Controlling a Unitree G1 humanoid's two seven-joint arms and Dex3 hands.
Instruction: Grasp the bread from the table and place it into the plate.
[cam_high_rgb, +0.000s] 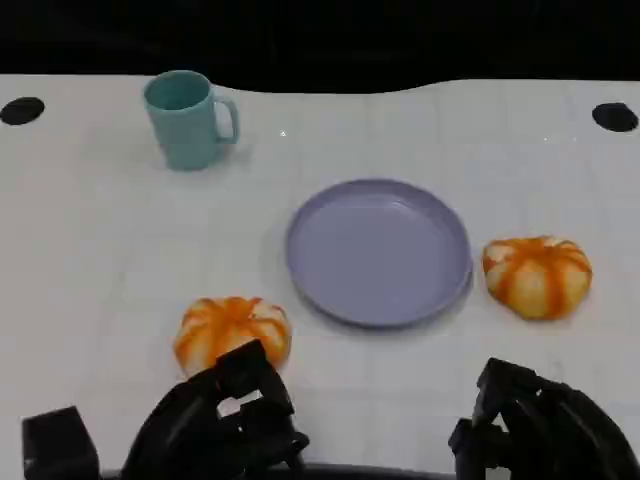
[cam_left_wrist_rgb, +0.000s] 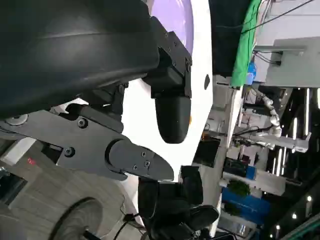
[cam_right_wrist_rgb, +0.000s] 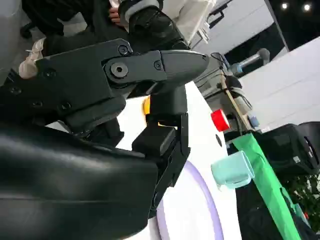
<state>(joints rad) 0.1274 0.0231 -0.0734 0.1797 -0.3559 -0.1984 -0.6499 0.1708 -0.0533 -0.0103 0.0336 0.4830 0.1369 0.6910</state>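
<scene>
Two round orange-and-white breads lie on the white table (cam_high_rgb: 100, 250). The left bread (cam_high_rgb: 232, 330) sits in front of the plate's left side; the right bread (cam_high_rgb: 537, 275) lies just right of the plate. The lilac plate (cam_high_rgb: 378, 250) is bare in the middle of the table. My left hand (cam_high_rgb: 225, 420) sits at the near edge with its fingertips right at the left bread's near side, holding nothing. My right hand (cam_high_rgb: 540, 425) hovers low at the near right, well short of the right bread, and it too holds nothing. A sliver of bread (cam_right_wrist_rgb: 146, 106) peeks past my right hand (cam_right_wrist_rgb: 125, 100).
A teal mug (cam_high_rgb: 190, 118) stands at the far left, its handle to the right; the right wrist view has the mug (cam_right_wrist_rgb: 232, 170) beyond the plate rim (cam_right_wrist_rgb: 200, 200). Black round holes (cam_high_rgb: 22, 110) mark the table's far corners. A person (cam_right_wrist_rgb: 145, 20) sits off the table's near left side.
</scene>
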